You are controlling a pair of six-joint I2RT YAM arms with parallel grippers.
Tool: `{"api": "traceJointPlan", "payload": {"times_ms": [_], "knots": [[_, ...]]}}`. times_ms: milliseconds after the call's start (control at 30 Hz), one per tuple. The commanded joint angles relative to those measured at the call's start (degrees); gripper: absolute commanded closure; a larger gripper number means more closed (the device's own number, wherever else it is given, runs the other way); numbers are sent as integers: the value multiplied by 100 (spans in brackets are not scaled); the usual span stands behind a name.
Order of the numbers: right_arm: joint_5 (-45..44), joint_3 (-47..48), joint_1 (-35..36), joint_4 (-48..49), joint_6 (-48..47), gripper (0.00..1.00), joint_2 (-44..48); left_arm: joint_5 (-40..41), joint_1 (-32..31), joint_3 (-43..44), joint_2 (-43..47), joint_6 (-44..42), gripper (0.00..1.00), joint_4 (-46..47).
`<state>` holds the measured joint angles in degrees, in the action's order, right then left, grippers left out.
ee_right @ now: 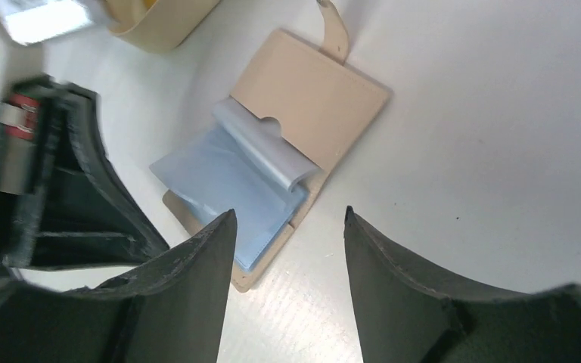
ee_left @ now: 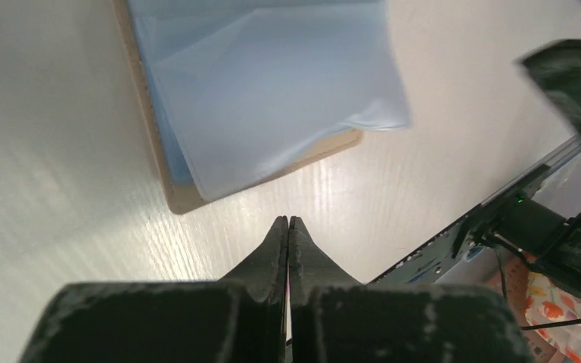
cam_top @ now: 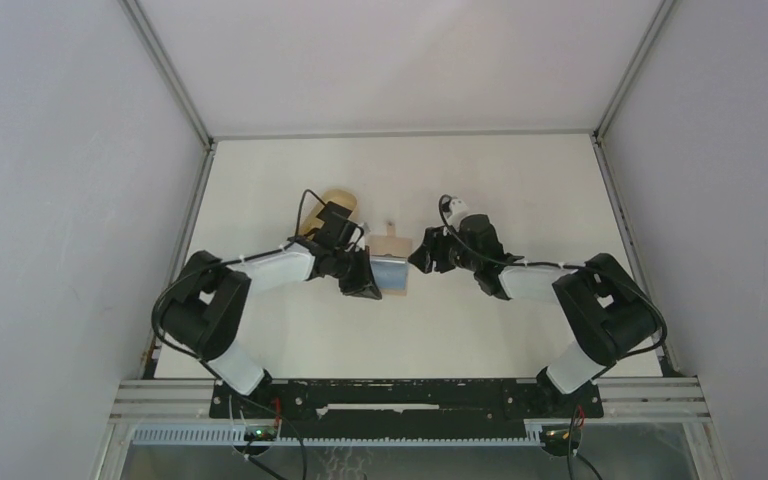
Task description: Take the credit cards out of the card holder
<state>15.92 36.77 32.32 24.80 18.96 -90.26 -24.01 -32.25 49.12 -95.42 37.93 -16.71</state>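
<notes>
The tan card holder (cam_top: 391, 243) lies open on the table, its snap tab pointing away. Light blue credit cards (cam_top: 393, 276) lie on its near half; I cannot tell cards from sleeve leaves. In the right wrist view the holder (ee_right: 321, 94) shows one pale leaf curled up over the blue cards (ee_right: 223, 181). My left gripper (cam_top: 367, 283) is shut and empty at the holder's left edge; in its own view its tips (ee_left: 288, 221) sit just off the holder's corner (ee_left: 181, 200), below the blue cards (ee_left: 265, 91). My right gripper (cam_top: 422, 256) is open and empty beside the holder's right edge, apart from it (ee_right: 289, 215).
An oval tan tray (cam_top: 338, 206) with a raised rim stands just behind the left gripper and shows in the right wrist view (ee_right: 163, 26). The left gripper's body (ee_right: 83, 197) is close on the left side of the holder. White walls enclose the table on three sides.
</notes>
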Motion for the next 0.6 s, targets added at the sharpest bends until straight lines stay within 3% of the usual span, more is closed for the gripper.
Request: {"api": "traceJointPlan", "payload": {"times_ms": [0, 200, 400, 567], "knots": [[1116, 27, -164, 593, 719, 38, -251, 268, 207, 438, 727, -42, 100, -190], [1682, 396, -242, 723, 1272, 39, -655, 643, 337, 390, 1012, 1, 100, -157], [1670, 532, -305, 771, 1475, 40, -897, 740, 342, 354, 696, 101, 82, 177], [1659, 636, -407, 827, 1597, 40, -1067, 813, 334, 405, 360, 206, 82, 494]]}}
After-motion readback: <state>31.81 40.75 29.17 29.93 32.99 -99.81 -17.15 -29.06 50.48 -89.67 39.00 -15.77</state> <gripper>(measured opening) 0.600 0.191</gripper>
